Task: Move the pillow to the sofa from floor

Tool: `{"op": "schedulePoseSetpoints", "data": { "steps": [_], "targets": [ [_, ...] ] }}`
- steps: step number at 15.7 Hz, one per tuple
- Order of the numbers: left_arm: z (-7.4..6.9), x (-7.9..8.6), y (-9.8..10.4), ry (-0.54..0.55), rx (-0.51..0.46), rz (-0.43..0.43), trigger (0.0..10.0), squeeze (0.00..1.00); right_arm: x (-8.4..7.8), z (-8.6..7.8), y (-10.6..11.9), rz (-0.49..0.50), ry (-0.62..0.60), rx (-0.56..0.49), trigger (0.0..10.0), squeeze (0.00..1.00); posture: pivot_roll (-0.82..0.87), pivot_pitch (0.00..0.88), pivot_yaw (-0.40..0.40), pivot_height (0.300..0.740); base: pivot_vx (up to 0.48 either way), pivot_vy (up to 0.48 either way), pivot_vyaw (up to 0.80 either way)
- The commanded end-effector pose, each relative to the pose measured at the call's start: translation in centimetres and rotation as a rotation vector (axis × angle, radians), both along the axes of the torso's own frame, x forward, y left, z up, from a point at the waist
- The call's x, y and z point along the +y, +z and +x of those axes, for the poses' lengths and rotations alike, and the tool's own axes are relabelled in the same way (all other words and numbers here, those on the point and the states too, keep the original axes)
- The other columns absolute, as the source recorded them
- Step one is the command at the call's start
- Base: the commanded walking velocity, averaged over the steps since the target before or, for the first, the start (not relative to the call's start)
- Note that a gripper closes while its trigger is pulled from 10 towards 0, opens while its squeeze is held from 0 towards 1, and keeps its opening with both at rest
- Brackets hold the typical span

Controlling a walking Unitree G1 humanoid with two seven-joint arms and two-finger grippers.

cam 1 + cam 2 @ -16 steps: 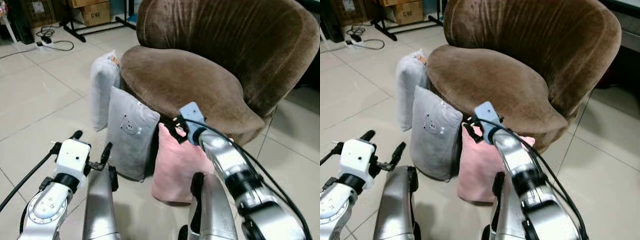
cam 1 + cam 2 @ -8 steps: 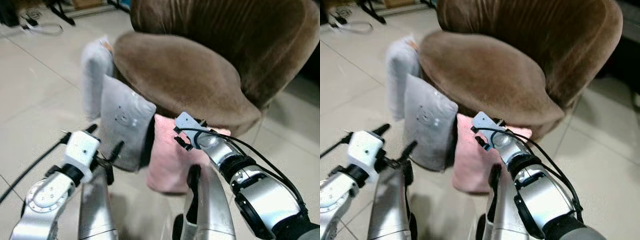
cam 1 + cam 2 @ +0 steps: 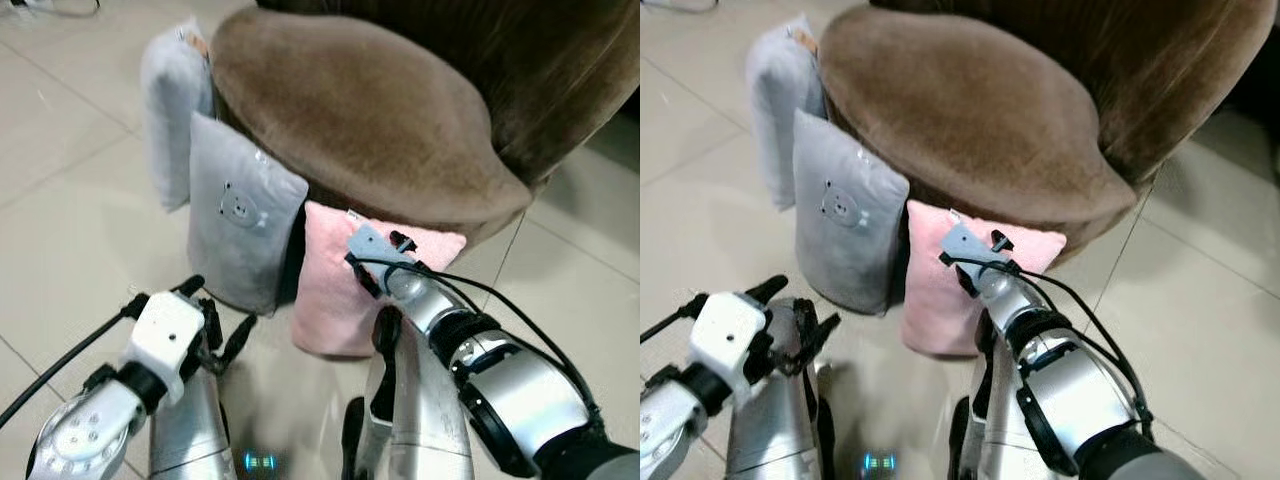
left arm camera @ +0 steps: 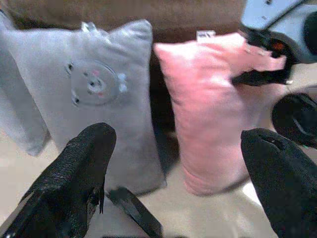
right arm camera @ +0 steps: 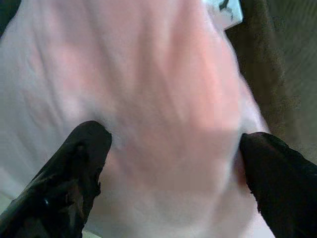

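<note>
A pink pillow (image 3: 325, 300) stands on edge on the floor, leaning against the front of the brown sofa (image 3: 360, 110). My right gripper (image 5: 176, 144) is open at the pillow's upper part, with one black finger (image 5: 84, 158) on each side and the pink fabric bulging between them. Lower and to the left, my left gripper (image 4: 178, 144) is open and empty. It faces the gap between the pink pillow (image 4: 208, 114) and a grey one.
A grey pillow with a bear face (image 3: 235, 230) leans on the sofa just left of the pink one. A second grey pillow (image 3: 170, 100) stands further back. Pale tiled floor (image 3: 70, 200) spreads left and right of the sofa.
The camera has tilted down and come closer to the sofa. My right gripper has stayed at the pink pillow's top and pressed further onto it. The left gripper has drawn nearer the pillows.
</note>
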State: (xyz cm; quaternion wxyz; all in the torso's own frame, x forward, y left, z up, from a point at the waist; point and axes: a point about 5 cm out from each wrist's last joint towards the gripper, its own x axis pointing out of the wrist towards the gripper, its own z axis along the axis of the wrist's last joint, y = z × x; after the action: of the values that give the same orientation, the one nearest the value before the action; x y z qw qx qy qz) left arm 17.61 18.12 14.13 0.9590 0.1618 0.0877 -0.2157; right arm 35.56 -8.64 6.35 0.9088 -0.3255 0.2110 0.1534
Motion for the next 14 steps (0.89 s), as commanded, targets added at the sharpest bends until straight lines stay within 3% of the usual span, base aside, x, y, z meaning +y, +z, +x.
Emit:
{"op": "schedulePoseSetpoints", "data": {
  "steps": [1, 3, 4, 14],
  "targets": [
    [-0.6, -0.2, 0.3, 0.000, 0.009, -0.009, 10.0, 0.64, -0.2, -0.5, -0.8, 0.039, -0.035, 0.024, 4.9, 0.00, 0.14, 0.293, -0.180, 0.423, 0.000, 0.000, 0.00],
    [-1.1, -0.1, 0.4, 0.012, 0.019, -0.003, 10.0, 0.64, 0.5, -0.9, -1.2, 0.036, -0.018, 0.029, 0.9, 0.00, 0.15, 0.297, -0.180, 0.423, 0.000, 0.000, 0.00],
    [-1.3, -0.1, 0.5, 0.014, 0.023, -0.001, 10.0, 0.64, 0.7, -1.1, -1.3, 0.038, -0.016, 0.032, 0.0, 0.00, 0.16, 0.298, -0.181, 0.423, 0.000, 0.000, 0.00],
    [-1.1, 0.1, 0.9, 0.018, 0.032, 0.011, 10.0, 0.64, 1.0, -0.6, -0.7, 0.074, -0.020, 0.011, 0.0, 0.00, 0.17, 0.276, -0.180, 0.423, 0.000, 0.000, 0.00]
  ]
}}
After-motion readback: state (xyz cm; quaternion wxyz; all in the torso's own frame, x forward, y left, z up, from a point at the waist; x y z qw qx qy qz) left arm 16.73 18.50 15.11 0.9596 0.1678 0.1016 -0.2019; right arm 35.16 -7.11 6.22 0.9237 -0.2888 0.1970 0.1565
